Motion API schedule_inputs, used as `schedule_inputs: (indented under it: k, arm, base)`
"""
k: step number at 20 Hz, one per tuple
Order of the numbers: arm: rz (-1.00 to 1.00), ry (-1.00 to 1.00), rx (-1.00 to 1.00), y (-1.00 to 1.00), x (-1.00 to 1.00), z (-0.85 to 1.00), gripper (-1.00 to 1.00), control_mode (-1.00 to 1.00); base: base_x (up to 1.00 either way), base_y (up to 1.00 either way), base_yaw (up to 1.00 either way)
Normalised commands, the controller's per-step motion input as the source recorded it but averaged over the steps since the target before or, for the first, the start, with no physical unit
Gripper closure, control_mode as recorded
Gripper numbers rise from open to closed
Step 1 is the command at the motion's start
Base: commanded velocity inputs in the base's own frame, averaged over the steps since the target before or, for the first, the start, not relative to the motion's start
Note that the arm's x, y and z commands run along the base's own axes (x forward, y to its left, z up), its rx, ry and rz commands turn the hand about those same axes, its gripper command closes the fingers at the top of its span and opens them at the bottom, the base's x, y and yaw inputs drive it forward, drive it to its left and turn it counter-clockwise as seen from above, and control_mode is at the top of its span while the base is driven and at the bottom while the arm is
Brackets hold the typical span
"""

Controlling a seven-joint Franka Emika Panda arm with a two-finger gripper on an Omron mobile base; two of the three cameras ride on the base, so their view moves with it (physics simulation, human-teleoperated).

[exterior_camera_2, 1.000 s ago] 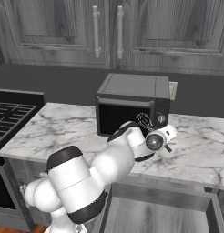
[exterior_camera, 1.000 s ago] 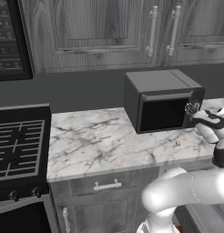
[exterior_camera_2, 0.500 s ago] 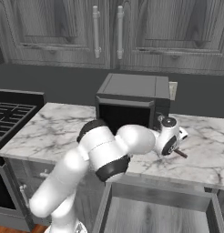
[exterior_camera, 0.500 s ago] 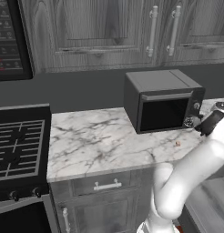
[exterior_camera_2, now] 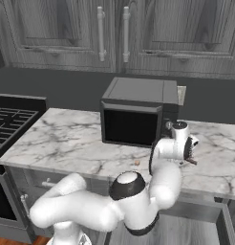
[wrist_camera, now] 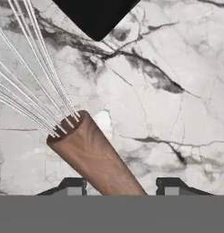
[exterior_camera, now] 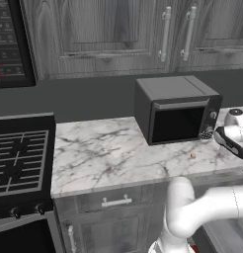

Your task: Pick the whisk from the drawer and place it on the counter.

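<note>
Hand (wrist_camera: 119, 189) closed on the whisk (wrist_camera: 93, 154) by its handle, above the counter (wrist_camera: 177, 91) near its front edge beside the microwave (exterior_camera_2: 136, 112); released tilted, the whisk might roll off.

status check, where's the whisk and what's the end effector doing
End effector shut on the whisk, over the counter. Whisk not yet set down. Microwave close beside, small orange speck on the marble.

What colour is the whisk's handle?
Reddish-brown wood grain; the whisk shows best in the hand view.
</note>
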Motion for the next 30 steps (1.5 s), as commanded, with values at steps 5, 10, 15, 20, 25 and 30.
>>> schedule_inputs:
  k: [5,10,15,20,25,30]
  arm:
    - [0.20,-0.20,0.14,-0.33,-0.97,0.41,-1.00,-1.00]
    - [0.31,-0.25,0.01,0.00,-0.47,1.00,-1.00,-1.00]
    - [0.36,-0.30,0.00,0.07,-0.39,1.00,-1.00,-1.00]
    - [0.38,-0.08,-0.04,0.45,-0.64,1.00,-1.00,-1.00]
    - [0.54,0.20,-0.31,1.00,-0.48,1.00,-1.00,-1.00]
    - [0.53,0.17,-0.40,1.00,-0.44,0.29,-1.00,-1.00]
  base:
    - [0.00,0.00,0.00]
    - [0.00,0.00,0.00]
    - [0.00,0.00,0.00]
    - [0.00,0.00,0.00]
    - [0.00,0.00,0.00]
    - [0.00,0.00,0.00]
